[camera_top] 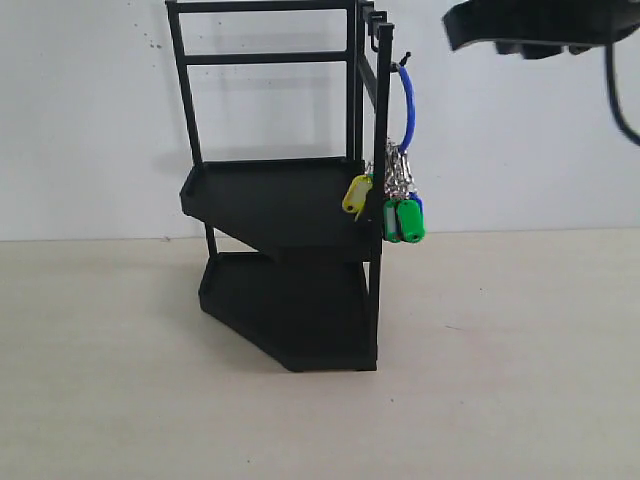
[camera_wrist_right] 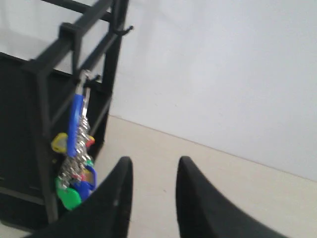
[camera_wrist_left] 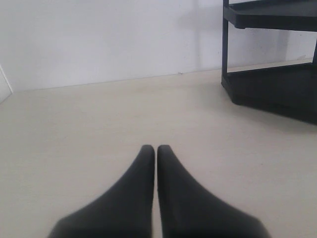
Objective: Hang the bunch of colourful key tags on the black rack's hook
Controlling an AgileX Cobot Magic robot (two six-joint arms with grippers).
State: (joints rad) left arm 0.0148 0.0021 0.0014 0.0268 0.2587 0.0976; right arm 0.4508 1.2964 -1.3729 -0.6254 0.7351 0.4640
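Note:
The colourful key tag bunch (camera_top: 398,195) hangs by its blue loop from the hook (camera_top: 403,58) at the top of the black rack's (camera_top: 290,200) front upright. Green, yellow and blue tags dangle beside the upper tray. In the right wrist view the bunch (camera_wrist_right: 74,158) hangs on the rack (camera_wrist_right: 39,124), apart from my right gripper (camera_wrist_right: 154,166), which is open and empty. Part of the right arm (camera_top: 540,25) shows at the top right of the exterior view. My left gripper (camera_wrist_left: 156,148) is shut on nothing, low over the table, with the rack (camera_wrist_left: 277,84) beyond it.
The rack stands on a pale table (camera_top: 120,380) against a white wall (camera_top: 80,120). More small hooks (camera_top: 372,20) jut from the rack's top rail. A black cable (camera_top: 615,95) hangs at the far right.

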